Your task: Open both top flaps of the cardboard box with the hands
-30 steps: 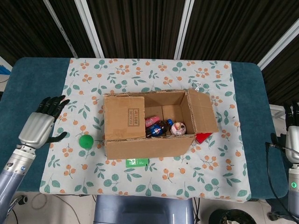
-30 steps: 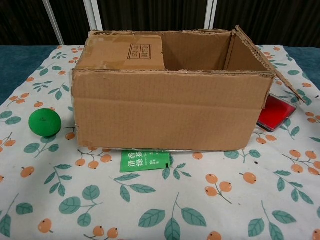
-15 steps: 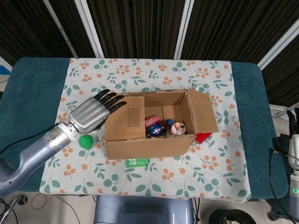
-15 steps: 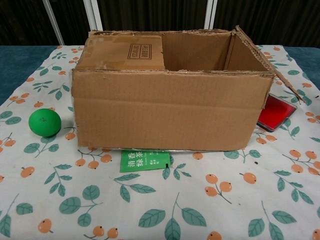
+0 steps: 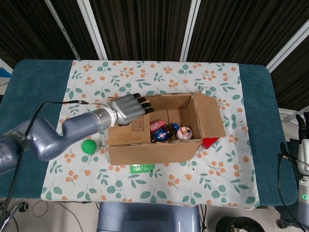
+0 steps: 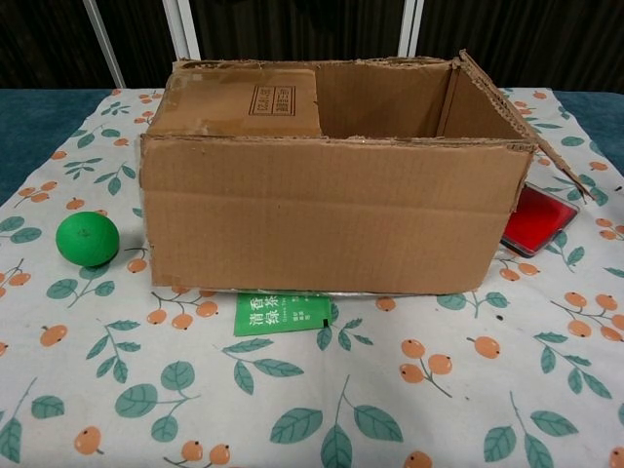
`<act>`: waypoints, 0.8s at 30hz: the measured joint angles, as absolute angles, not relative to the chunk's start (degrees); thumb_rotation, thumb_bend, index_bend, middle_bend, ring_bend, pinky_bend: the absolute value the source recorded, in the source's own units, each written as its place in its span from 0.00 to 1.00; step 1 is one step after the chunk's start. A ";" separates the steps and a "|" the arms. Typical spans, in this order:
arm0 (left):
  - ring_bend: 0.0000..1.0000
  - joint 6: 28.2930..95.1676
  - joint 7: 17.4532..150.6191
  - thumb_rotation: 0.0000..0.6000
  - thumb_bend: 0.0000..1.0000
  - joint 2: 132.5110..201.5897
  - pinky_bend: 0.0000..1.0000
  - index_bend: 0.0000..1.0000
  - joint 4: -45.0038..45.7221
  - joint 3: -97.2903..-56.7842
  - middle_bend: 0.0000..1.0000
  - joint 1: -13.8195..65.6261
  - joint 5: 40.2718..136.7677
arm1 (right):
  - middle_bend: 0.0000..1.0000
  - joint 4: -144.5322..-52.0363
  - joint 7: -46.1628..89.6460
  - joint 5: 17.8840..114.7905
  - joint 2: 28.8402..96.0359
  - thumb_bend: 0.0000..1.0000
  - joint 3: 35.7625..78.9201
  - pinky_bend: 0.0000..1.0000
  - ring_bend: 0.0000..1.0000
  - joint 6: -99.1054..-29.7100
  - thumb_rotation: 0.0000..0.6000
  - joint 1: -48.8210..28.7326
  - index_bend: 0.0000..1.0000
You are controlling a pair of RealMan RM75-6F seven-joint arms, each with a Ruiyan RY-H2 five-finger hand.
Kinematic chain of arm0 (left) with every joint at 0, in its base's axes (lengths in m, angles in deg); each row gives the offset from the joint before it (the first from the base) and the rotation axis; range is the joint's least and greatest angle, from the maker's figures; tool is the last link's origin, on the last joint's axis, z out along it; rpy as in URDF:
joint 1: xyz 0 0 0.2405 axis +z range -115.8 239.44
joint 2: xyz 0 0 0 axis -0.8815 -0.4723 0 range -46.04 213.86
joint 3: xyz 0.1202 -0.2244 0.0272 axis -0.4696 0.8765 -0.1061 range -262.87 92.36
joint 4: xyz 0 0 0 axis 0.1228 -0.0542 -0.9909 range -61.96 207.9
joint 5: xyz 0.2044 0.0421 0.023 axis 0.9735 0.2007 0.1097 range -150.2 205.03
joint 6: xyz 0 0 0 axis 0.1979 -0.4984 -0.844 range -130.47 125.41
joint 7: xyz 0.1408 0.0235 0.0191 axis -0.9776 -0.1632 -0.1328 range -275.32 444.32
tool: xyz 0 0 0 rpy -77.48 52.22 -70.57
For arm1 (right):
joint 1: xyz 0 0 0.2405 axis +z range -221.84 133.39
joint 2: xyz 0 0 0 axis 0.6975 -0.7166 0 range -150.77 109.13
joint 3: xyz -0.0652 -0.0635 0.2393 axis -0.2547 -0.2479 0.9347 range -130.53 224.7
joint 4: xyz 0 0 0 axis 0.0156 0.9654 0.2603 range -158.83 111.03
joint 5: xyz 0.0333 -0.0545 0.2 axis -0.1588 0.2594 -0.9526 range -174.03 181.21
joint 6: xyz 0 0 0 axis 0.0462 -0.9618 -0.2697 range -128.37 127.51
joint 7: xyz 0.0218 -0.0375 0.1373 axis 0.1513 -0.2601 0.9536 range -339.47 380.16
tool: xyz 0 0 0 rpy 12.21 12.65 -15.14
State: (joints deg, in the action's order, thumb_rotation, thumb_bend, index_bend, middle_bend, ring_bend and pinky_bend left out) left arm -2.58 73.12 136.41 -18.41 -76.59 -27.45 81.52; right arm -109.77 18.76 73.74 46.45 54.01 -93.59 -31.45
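Left hand [image 5: 129, 107]: has travelled in from the table's left side over the last second and now hovers above the left flap [image 5: 128, 123] of the cardboard box [image 5: 154, 151], fingers curled down near the flap's far inner corner. The fingertips are not yet on the flap; nothing is lifted. The chest view does not show this hand.

Left flap: folded flat over the box's left half, directly beneath the hand, unmoved between frames. Judgement: this is the flap left to open, and the hand has arrived to start on it.

Green ball [image 5: 88, 146]: on the floral cloth [image 5: 87, 87], below the left forearm, just beside the box's left wall.

Green packet [image 6: 283, 312]: on the cloth against the box's front wall, nearer the camera than the hand.

Box contents: a dark bottle [image 5: 163, 133] and small items, to the right of the hand in the uncovered half.

Right flap [image 5: 208, 115]: already swung outward on the far side from the left hand. Judgement: task about half done.

Red object [image 6: 535, 219]: under the right flap.

Right hand [image 5: 304, 140]: at the frame's right edge, well apart from the box, fingers up and holding nothing.
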 measured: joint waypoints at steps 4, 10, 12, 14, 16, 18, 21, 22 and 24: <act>0.01 -3.83 78.51 1.00 1.00 141.68 0.12 0.06 -12.30 -83.45 0.12 -34.60 80.16 | 0.02 -109.54 19.14 73.45 46.42 0.40 54.76 0.24 0.06 -92.81 1.00 -31.89 0.08; 0.08 -2.45 84.32 1.00 1.00 148.50 0.19 0.14 -7.98 -90.47 0.22 -40.87 79.35 | 0.02 -109.04 19.62 73.70 46.53 0.40 55.48 0.24 0.06 -92.03 1.00 -32.51 0.09; 0.09 -1.24 85.32 1.00 1.00 149.94 0.19 0.14 -7.45 -92.03 0.22 -41.96 79.28 | 0.02 -108.90 19.65 74.01 46.61 0.40 55.63 0.24 0.06 -91.82 1.00 -32.64 0.09; 0.09 -0.12 85.78 1.00 1.00 150.90 0.20 0.14 -7.09 -93.14 0.23 -42.61 79.32 | 0.02 -108.84 19.68 74.22 46.68 0.40 55.74 0.24 0.06 -91.61 1.00 -32.77 0.09; 0.09 1.33 86.16 1.00 1.00 151.81 0.20 0.14 -6.83 -93.99 0.22 -43.10 79.34 | 0.02 -108.79 19.67 74.42 46.77 0.40 55.90 0.24 0.06 -91.48 1.00 -32.97 0.09; 0.09 2.86 86.45 1.00 1.00 152.51 0.20 0.14 -6.72 -94.67 0.22 -43.46 79.29 | 0.02 -108.80 19.71 74.55 46.81 0.40 56.13 0.24 0.06 -91.37 1.00 -33.09 0.09; 0.10 5.44 86.62 1.00 1.00 153.13 0.21 0.15 -6.73 -95.20 0.24 -43.63 79.10 | 0.02 -108.85 19.83 74.66 46.84 0.40 56.49 0.24 0.06 -91.10 1.00 -33.31 0.09; 0.12 6.32 86.67 1.00 1.00 153.30 0.22 0.17 -6.78 -95.32 0.26 -43.62 78.97 | 0.02 -108.85 19.87 74.65 46.86 0.40 56.55 0.24 0.06 -90.99 1.00 -33.40 0.09; 0.14 7.89 86.78 1.00 1.00 153.67 0.24 0.19 -7.03 -95.79 0.28 -43.73 78.32 | 0.02 -108.84 19.95 74.62 46.89 0.40 56.72 0.24 0.06 -90.70 1.00 -33.54 0.09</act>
State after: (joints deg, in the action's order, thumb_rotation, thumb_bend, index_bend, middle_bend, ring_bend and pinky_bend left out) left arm 7.89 86.78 153.67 -7.03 -95.79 -43.73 78.32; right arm -108.84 19.95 74.62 46.89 56.72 -90.70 -33.54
